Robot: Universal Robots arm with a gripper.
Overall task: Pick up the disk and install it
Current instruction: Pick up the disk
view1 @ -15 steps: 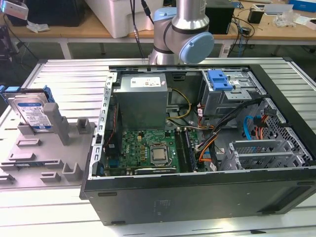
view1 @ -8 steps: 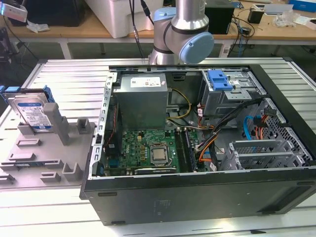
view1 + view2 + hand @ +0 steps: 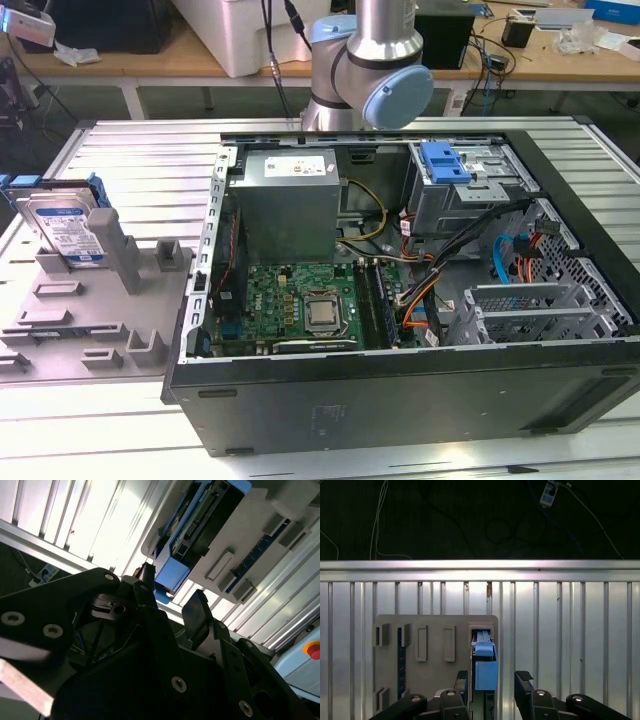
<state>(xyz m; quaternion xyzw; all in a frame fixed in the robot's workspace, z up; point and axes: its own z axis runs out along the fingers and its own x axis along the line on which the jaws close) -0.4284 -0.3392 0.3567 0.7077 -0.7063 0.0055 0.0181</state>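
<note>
The disk stands on edge beyond the spread-fingered hand.

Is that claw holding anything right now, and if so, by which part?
Nothing is held. The gripper is open, its fingers bare; the disk stands apart in its grey holder.

Silver arm with pale blue joint caps; black hand of angular links with silver screws.
</note>
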